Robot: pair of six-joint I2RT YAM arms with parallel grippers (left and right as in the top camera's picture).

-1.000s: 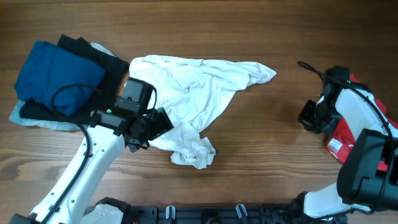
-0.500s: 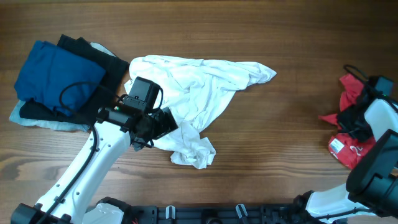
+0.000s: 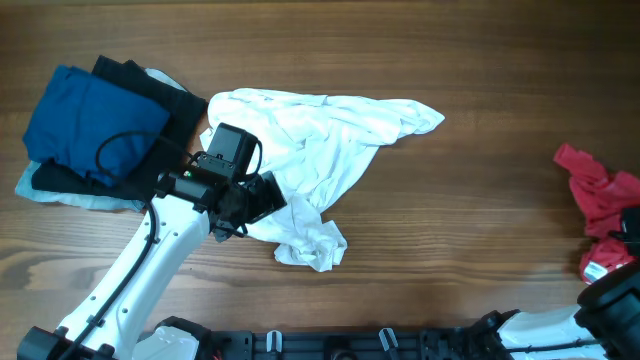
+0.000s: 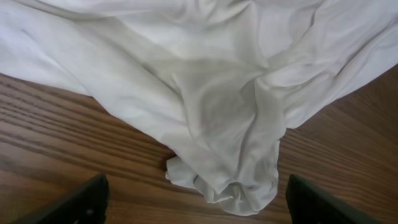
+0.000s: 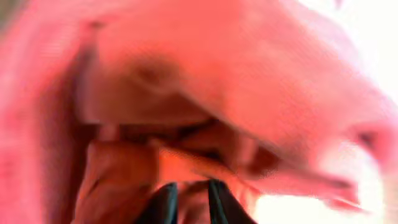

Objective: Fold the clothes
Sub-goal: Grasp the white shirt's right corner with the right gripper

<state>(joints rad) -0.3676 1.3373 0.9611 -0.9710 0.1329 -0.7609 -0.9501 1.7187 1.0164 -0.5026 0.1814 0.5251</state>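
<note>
The white T-shirt lies crumpled in the middle of the table, with no print showing. My left gripper hovers at its left lower edge. In the left wrist view the white T-shirt fills the top and my left gripper is open and empty, its fingers either side of a bunched fold. A red garment lies at the far right edge. In the blurred right wrist view my right gripper is slightly open on the red garment. A blue garment lies on a black garment at the left.
A pale garment peeks out under the blue and black pile. A white label shows on the red fabric at the right edge. My right arm's base is at the lower right corner. Bare wooden table lies between the shirt and the red garment.
My right arm has swung right, almost out of the overhead view, taking the red garment toward the table's right edge. My left gripper edged slightly right over the shirt, then stayed still.
</note>
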